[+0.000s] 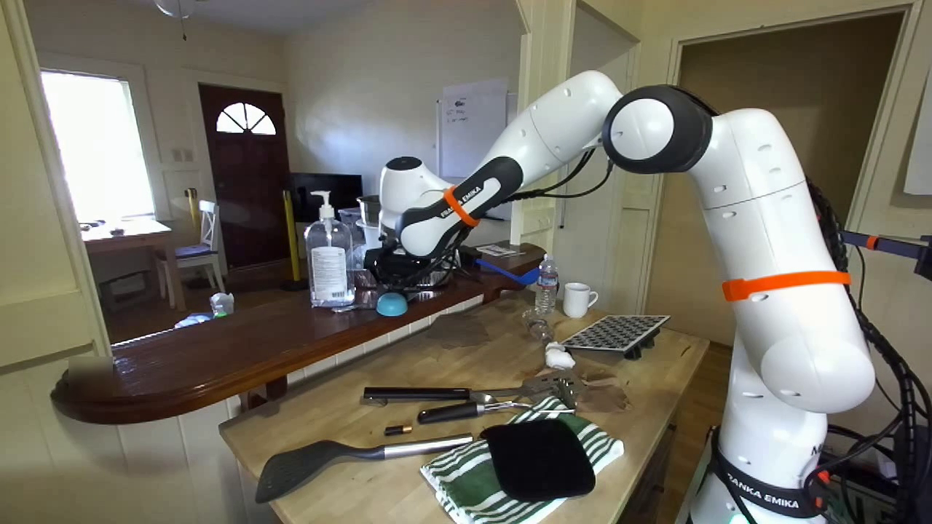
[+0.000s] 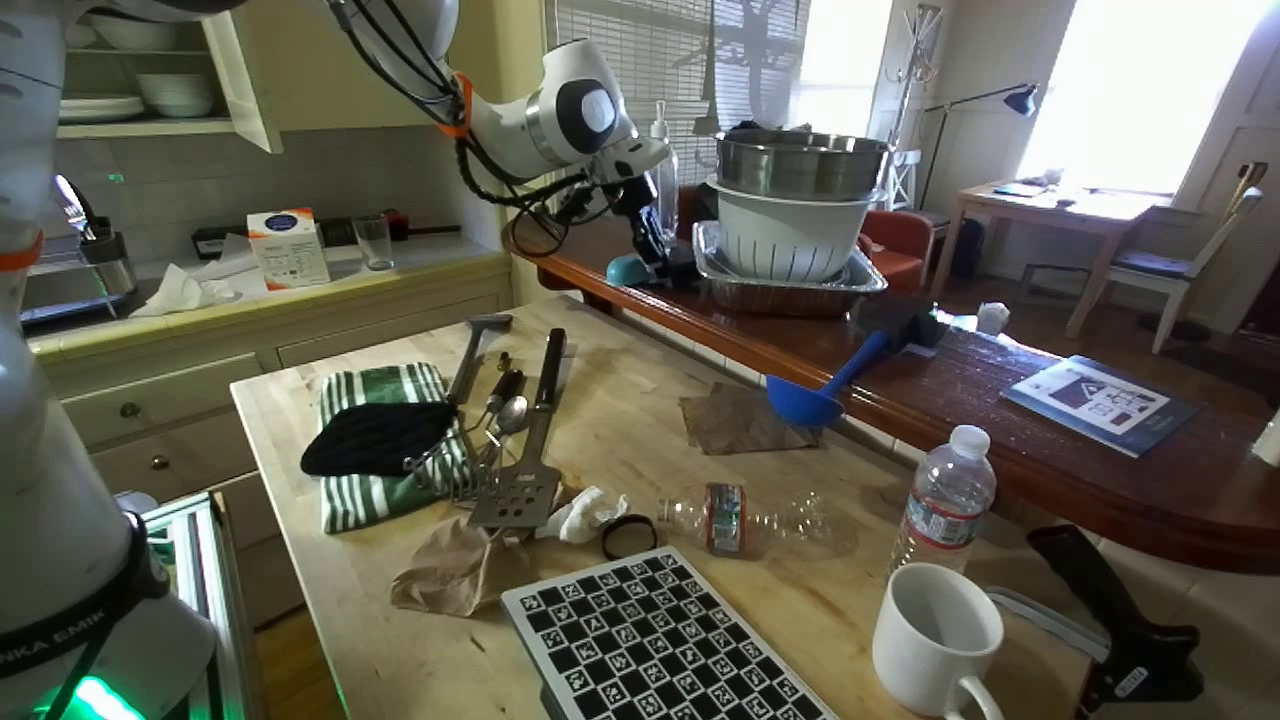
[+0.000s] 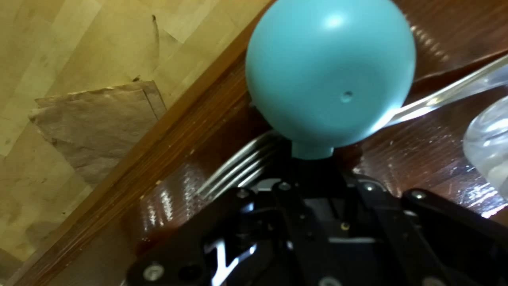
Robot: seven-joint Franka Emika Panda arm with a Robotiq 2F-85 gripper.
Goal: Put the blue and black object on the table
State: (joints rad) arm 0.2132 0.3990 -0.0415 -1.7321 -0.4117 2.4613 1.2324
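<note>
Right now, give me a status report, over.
Hand at the counter, grip closed on the blue object. Blue and black object not yet on the table. Fork close by, could snag.

In an exterior view, a rounded black fabric pad [image 1: 539,462] lies on a folded green-and-white striped cloth towel [image 1: 466,480], just beside the silver handle of a long black-bladed spatula [image 1: 357,453]. 2 clear plastic bottles [image 2: 727,520] show in both exterior views: 1 lying on its side, and the white-capped bottle [image 2: 940,520] upright, just beside a white ceramic mug [image 2: 920,650]. A round stainless-steel bowl [image 2: 800,168] sits on a white slotted plastic colander [image 2: 785,240], which stands in a silver foil tray [image 2: 790,298]. The wrist view shows a silver metal fork [image 3: 242,163] and a flat brown paper sheet [image 3: 99,129].
</note>
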